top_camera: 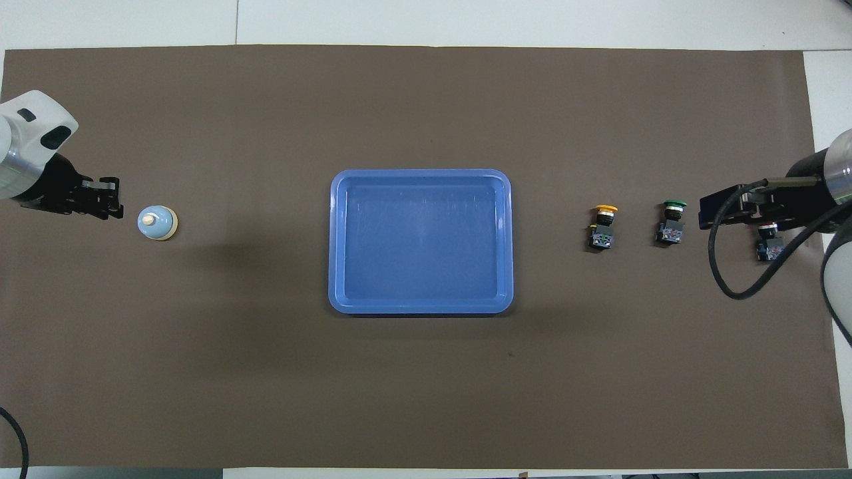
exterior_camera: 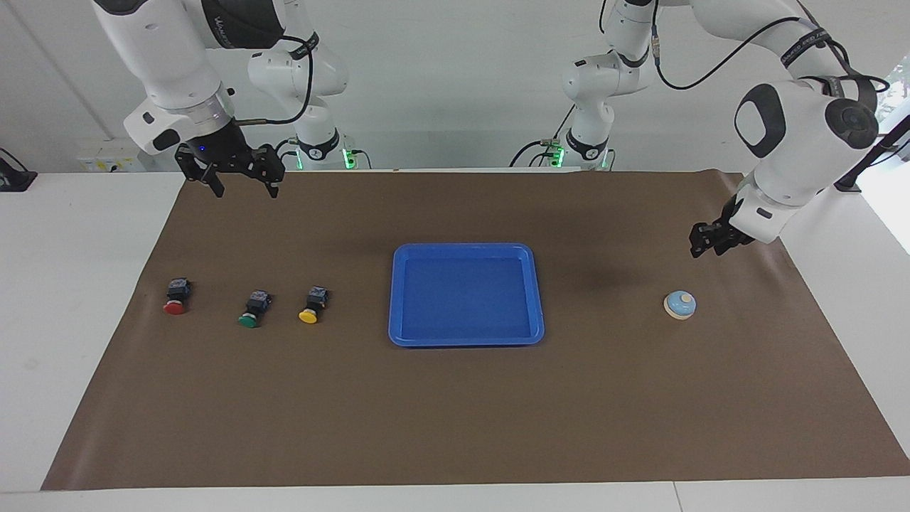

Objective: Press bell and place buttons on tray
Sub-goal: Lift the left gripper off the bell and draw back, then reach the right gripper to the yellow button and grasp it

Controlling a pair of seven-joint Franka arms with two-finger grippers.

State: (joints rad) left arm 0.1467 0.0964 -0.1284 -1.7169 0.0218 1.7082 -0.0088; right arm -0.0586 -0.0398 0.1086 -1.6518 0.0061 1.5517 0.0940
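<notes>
We are seeing the bell (exterior_camera: 680, 304) sitting untouched on the brown mat (exterior_camera: 455, 412) at the left arm's end of the bench. The left tool (exterior_camera: 705, 245) is hanging above the mat at the bell's 12 o'clock in the facing view; we cannot tell how its tips are set. The blue tray (exterior_camera: 466, 250) is lying mid-bench. At its 9 o'clock the yellow button (exterior_camera: 312, 306), green button (exterior_camera: 253, 309) and red button (exterior_camera: 175, 296) are lying in a row. The right tool (exterior_camera: 240, 183) is waiting, tips apart, high over the mat by the green and red buttons.
</notes>
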